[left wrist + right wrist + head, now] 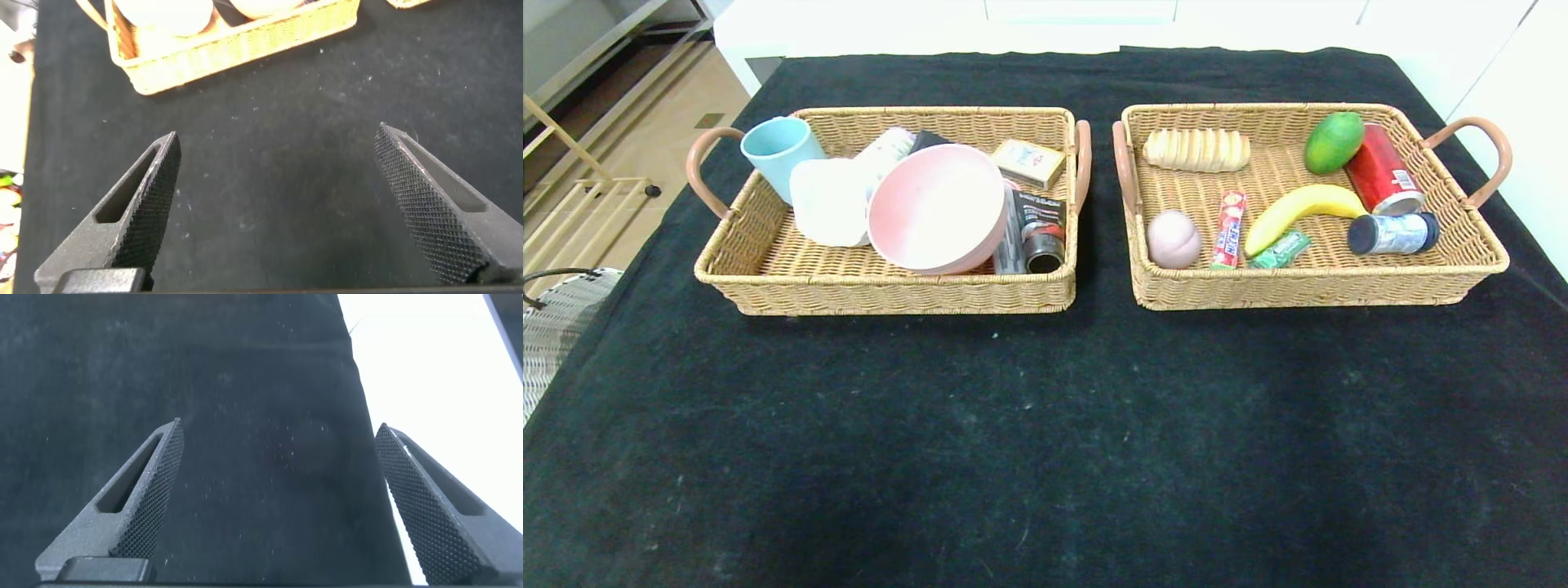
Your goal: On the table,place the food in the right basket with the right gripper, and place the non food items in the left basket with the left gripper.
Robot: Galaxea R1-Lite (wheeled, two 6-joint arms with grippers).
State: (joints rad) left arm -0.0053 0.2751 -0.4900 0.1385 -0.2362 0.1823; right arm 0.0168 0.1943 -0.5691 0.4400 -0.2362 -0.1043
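Observation:
On the table [1045, 425], the left basket [768, 261] holds the large pink bowl [935, 208], tilted on its side. A black glasses case [929, 139] shows behind it and a slim clear box [1010, 241] beside it. The right basket [1323, 278] holds the pale pink peach [1173, 238], the bread loaf [1196, 150] and the red candy stick pack [1228, 229]. Neither gripper shows in the head view. My left gripper [277, 131] is open and empty over bare cloth, short of the left basket [245, 41]. My right gripper [280, 425] is open and empty over cloth by the table's edge.
The left basket also holds a light blue cup [776, 151], a white item [829, 200], a small card box [1029, 162] and a black pack [1040, 229]. The right basket also holds a banana [1298, 211], green mango [1334, 141], red can [1382, 178], dark-capped bottle [1392, 233] and green pack [1281, 250].

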